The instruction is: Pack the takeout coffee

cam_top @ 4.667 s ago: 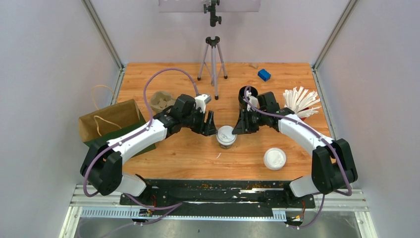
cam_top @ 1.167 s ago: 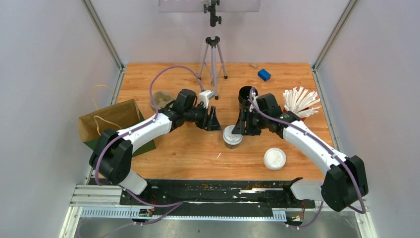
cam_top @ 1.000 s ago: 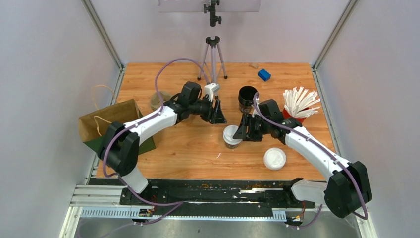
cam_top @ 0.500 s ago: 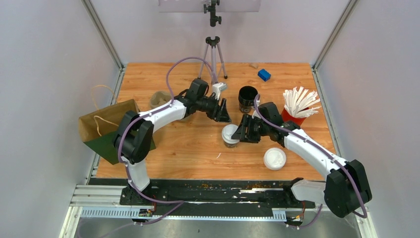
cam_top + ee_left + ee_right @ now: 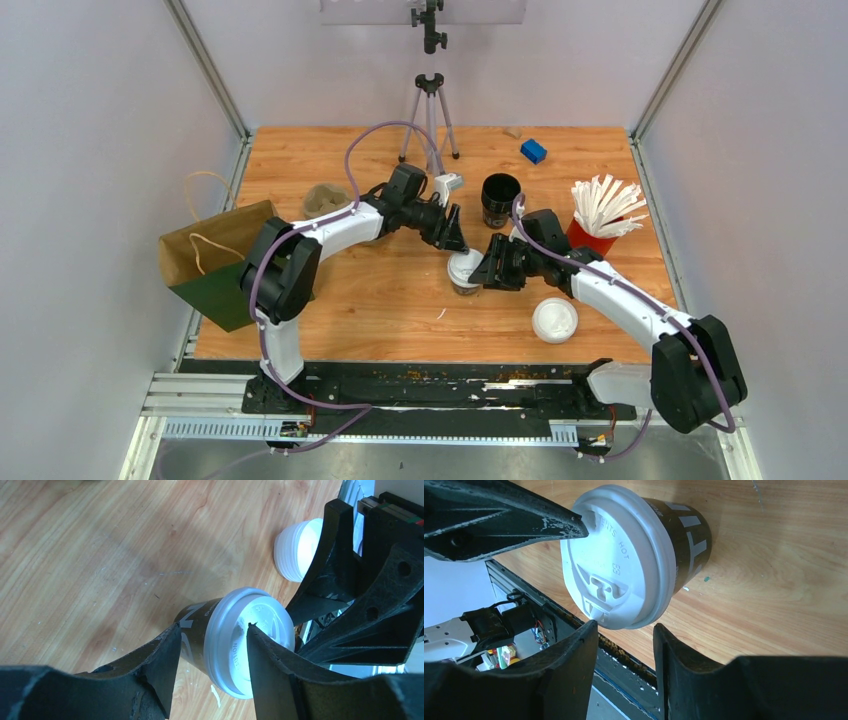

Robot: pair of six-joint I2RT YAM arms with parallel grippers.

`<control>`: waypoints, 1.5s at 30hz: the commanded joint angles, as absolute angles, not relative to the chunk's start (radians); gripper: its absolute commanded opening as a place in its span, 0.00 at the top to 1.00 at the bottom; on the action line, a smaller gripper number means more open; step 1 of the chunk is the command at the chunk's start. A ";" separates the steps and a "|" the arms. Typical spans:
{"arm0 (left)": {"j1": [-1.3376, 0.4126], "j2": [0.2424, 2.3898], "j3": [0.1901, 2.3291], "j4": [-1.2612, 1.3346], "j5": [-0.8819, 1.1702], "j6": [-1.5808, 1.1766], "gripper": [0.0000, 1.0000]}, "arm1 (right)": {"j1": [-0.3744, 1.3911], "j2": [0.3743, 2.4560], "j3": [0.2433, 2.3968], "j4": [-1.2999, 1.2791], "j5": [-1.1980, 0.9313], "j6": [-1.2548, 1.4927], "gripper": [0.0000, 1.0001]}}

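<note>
Well left of the jaws, a brown paper bag stands at the edge of the wooden surface. A black cup stack stands just beyond the jaws, with a tripod and a blue block farther back. A loose white lid lies to their near right.

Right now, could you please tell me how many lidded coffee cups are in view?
1. The lidded coffee cup stands near the middle of the wooden table. Another could be hidden inside the paper bag at the left edge.
</note>
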State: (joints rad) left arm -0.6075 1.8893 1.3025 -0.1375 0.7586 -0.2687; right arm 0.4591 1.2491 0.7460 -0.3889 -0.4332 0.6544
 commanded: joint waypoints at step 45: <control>-0.643 1.795 1.181 -0.160 0.594 -0.305 0.46 | 0.435 1.219 0.738 -0.327 -0.382 0.677 0.59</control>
State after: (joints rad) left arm -0.6346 1.8118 1.2011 -0.1196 0.6415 -0.3336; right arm 0.4397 1.2007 0.7464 -0.3916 -0.3931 0.6563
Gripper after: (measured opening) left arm 0.542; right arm 0.437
